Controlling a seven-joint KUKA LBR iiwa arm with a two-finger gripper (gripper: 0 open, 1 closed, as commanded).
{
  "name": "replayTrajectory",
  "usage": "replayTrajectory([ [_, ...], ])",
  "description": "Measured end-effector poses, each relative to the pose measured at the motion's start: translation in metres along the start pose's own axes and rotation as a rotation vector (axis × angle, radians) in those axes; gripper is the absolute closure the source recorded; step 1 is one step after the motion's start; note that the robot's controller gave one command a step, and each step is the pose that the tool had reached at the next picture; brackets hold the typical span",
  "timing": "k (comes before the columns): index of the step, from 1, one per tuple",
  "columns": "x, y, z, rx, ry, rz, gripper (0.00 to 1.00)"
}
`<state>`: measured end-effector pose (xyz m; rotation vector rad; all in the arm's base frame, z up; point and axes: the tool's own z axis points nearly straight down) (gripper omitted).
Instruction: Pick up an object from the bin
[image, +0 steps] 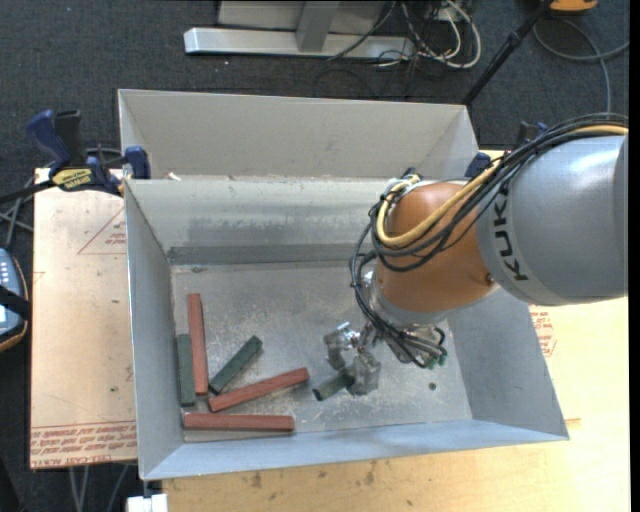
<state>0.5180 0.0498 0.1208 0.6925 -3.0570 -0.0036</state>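
Tool (352, 364) is down at the floor of the bin (148, 300), right of centre and toward the near wall. Arm (565, 215) comes in from the right. Orange wrist cover (435, 255), with black and yellow cables (392, 228) looped over it, sits above the tool and hides its upper part.

Tool state: can't tell. The tip reads as a clutter of metal from this angle, so released vs clenched isn't readable.

Short dark green block (328, 389) lies right at the tool tip, sticking out toward the left and near side, low on the bin floor. It looks to be touching the tip. Can't tell whether it's clamped or just lying against it. It's the thing nearest the tool.

The other sticks are well apart from the tool, in the left half of the bin:
- Long red-brown stick (197, 343) runs near-to-far by the left wall.
- Dark green stick (185, 370) is just beside it on its left, toward the near end.
- Tilted dark green stick (236, 363) is just right of those two.
- Tilted red-brown stick (258, 391) has its right end pointing toward the short block, with a gap between them.
- Flat red-brown stick (238, 423) lies left-to-right close to the near wall, its left end near the dark green stick.
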Motion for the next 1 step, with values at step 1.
replayTrajectory([
  [1,0.0048,-0.0049,-0.1111,0.003,-0.009,-0.002,1.0],
])
